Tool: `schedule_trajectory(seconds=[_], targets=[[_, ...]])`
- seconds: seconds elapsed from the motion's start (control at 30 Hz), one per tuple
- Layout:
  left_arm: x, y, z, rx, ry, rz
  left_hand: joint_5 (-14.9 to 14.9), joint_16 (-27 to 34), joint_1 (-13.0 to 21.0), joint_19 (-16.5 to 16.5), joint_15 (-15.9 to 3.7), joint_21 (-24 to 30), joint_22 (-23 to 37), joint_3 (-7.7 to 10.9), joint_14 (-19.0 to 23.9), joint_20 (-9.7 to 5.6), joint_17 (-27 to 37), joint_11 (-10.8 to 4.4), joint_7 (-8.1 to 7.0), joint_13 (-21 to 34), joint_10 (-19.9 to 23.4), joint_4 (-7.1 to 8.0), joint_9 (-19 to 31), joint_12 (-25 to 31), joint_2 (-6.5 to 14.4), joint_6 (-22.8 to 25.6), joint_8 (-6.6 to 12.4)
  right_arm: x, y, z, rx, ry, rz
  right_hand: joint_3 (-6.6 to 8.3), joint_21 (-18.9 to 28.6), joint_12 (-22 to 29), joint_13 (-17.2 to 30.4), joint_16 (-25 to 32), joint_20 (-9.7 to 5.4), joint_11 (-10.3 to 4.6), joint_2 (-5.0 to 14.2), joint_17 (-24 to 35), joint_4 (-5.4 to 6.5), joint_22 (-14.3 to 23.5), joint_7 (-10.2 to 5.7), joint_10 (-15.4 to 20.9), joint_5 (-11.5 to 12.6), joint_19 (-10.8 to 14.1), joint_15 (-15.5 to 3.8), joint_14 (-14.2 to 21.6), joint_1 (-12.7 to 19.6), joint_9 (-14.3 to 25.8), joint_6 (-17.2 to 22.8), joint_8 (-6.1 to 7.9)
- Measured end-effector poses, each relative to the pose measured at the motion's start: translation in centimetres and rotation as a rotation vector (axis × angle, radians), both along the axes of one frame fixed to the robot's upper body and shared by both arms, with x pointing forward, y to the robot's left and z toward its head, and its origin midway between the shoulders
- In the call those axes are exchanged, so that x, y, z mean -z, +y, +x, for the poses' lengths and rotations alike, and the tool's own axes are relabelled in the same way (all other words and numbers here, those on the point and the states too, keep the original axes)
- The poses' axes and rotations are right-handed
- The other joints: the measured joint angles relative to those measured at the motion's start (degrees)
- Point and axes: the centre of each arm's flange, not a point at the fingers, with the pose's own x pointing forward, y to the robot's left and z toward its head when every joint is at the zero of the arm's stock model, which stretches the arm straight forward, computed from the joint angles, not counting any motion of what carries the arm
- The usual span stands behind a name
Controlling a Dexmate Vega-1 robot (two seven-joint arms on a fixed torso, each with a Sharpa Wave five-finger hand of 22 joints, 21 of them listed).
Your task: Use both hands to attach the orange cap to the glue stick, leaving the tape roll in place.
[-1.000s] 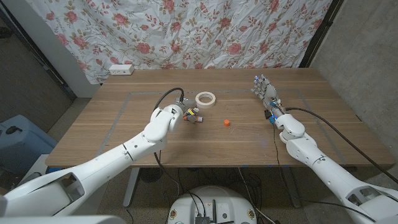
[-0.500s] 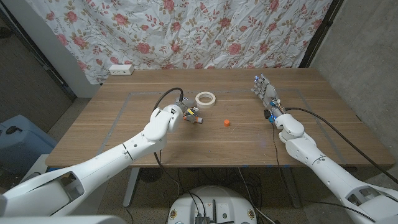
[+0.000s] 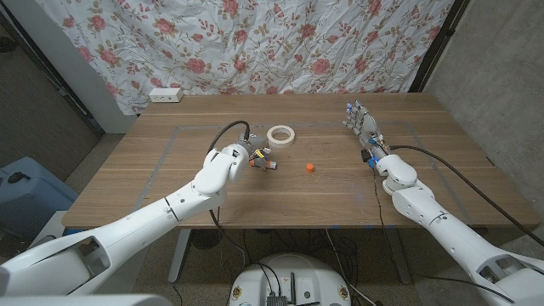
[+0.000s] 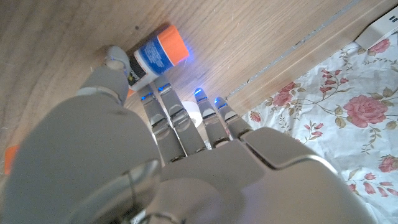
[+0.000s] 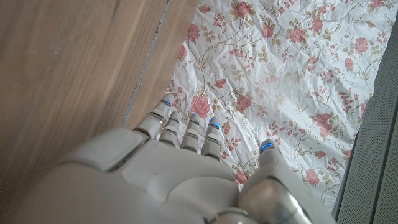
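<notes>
The glue stick (image 3: 269,162) lies on its side on the wooden table (image 3: 170,183), just in front of the white tape roll (image 3: 281,134). In the left wrist view the glue stick (image 4: 158,55) shows a white and blue body with an orange end. My left hand (image 3: 244,153) is right beside it, fingers stretched out, and its thumb tip (image 4: 115,58) is at the stick's side, gripping it. The small orange cap (image 3: 309,167) sits alone to the right of the stick. My right hand (image 3: 364,127) stands far right, fingers straight and apart, holding nothing.
A floral cloth (image 3: 280,42) hangs behind the table, and a white power strip (image 3: 165,94) lies at the back left corner. Bare wood lies between the cap and my right hand. A thin taped line (image 3: 170,149) marks a rectangle on the tabletop.
</notes>
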Motion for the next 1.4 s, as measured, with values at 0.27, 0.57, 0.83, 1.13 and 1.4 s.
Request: schedule_trajectory(seconds=[0.27, 0.57, 0.83, 1.13, 1.4], targets=[[-0.7, 0.5, -0.7, -0.006, -0.030, -0.029, 0.1, 0.0, 0.0, 0.9, -0.10, 0.0, 0.0, -0.42, 0.7, 0.29, 0.0, 0.51, 0.00, 0.0, 0.5, -0.05, 0.0, 0.0, 0.0, 0.6, -0.43, -0.3, 0.2, -0.6, 0.014, -0.012, -0.063, 0.31, 0.2, 0.0, 0.0, 0.4, -1.03, 0.07, 0.44, -0.5, -0.77, 0.0, -0.20, 0.6, 0.0, 1.0, -1.73, 0.7, 0.4, 0.0, 0.2, 0.00], [-1.2, 1.2, -1.2, -0.003, -0.056, -0.069, 0.2, 0.0, 0.0, 0.9, 0.01, 0.0, 0.0, -0.60, 1.4, 0.29, 0.0, 0.90, 0.01, 0.0, 0.9, -0.04, 0.0, 0.0, 0.0, 0.6, -0.65, -0.5, 0.6, -1.5, 0.069, -0.050, -0.163, 0.54, 0.2, 0.2, 0.0, 0.4, -1.04, 0.00, 0.34, -1.0, -1.49, 0.0, -0.51, 1.4, -0.4, 1.0, -2.06, 1.0, 1.2, 0.0, 1.3, 0.00], [-1.2, 1.7, -1.2, 0.014, -0.065, -0.115, 0.2, 0.0, 0.0, 0.9, -0.20, 0.0, 0.0, -0.72, 1.8, 0.29, 0.0, 0.72, 0.64, 0.4, 1.4, -0.07, 0.0, -0.1, 0.0, 1.2, -1.10, -1.0, 1.2, -2.9, 0.128, -0.110, -0.265, 0.91, 0.2, 0.2, 0.0, 0.4, -1.25, -0.30, 0.08, -1.3, -2.23, 0.0, -1.15, 1.7, -0.4, 0.8, -2.06, 1.0, 2.5, 0.0, 0.7, 0.00], [-1.2, 2.4, -1.0, 0.035, -0.077, -0.170, 0.2, 0.0, 0.0, 1.3, -0.40, 0.0, 0.0, -0.96, 2.5, -0.13, 0.0, 0.78, 0.64, 0.3, 1.4, 0.15, 0.1, -0.1, 0.0, 1.2, -1.34, -1.4, 1.6, -4.1, 0.196, -0.132, -0.402, 1.21, -0.2, 0.2, 0.0, -0.1, -1.46, -0.66, -0.39, -1.8, -3.26, 0.0, -1.97, 1.4, -0.4, -0.2, -2.15, 0.1, 2.9, 0.0, -0.1, -0.49], [-1.1, 3.0, -0.8, 0.044, -0.080, -0.216, 0.2, 0.0, 0.0, 1.3, -0.40, 0.0, 0.0, -1.05, 2.5, -0.13, 0.0, 0.71, 0.86, 0.2, 1.6, 0.07, 0.1, -0.3, 0.0, 1.4, -1.63, -1.5, 2.0, -4.7, 0.247, -0.123, -0.533, 1.81, -0.5, -0.2, 0.1, -0.8, -1.30, -1.85, -0.77, -2.4, -4.96, 0.0, -2.76, 0.2, -0.4, -2.6, -1.84, -2.5, 5.0, 0.0, -4.2, -0.93]])
